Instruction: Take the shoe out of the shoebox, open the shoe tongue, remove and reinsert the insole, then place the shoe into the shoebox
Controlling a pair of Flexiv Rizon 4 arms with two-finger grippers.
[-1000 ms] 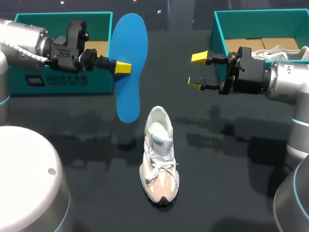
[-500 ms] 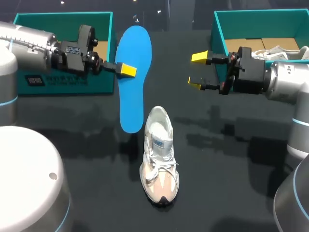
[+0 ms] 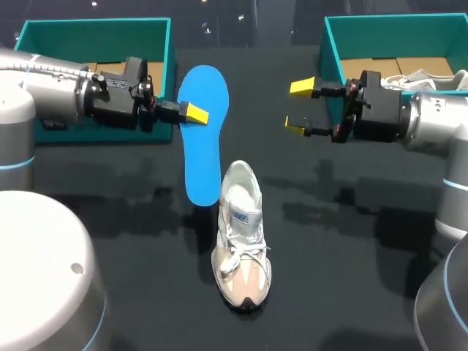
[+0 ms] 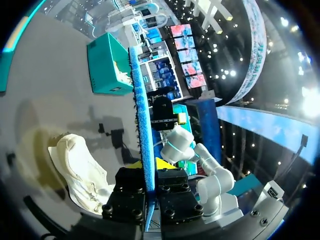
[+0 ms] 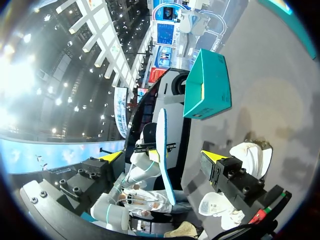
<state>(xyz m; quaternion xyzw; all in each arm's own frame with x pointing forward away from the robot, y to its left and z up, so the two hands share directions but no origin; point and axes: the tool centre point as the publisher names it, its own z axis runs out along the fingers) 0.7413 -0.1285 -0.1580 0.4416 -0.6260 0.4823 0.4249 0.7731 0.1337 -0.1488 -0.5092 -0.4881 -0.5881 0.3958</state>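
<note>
The left tool (image 3: 194, 113) gripped the light, likely flexible insole (image 3: 203, 161) by its edge beside the shoe (image 3: 241, 234); the right tool (image 3: 298, 106) was open

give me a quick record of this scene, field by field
left gripper: shut on the blue insole, held above the table
right gripper: open, empty, beside the right shoebox
shoe: upright on the table, heel close to the insole's near end
left shoebox: behind the left arm
stage: insole out, not yet reinserted
</note>
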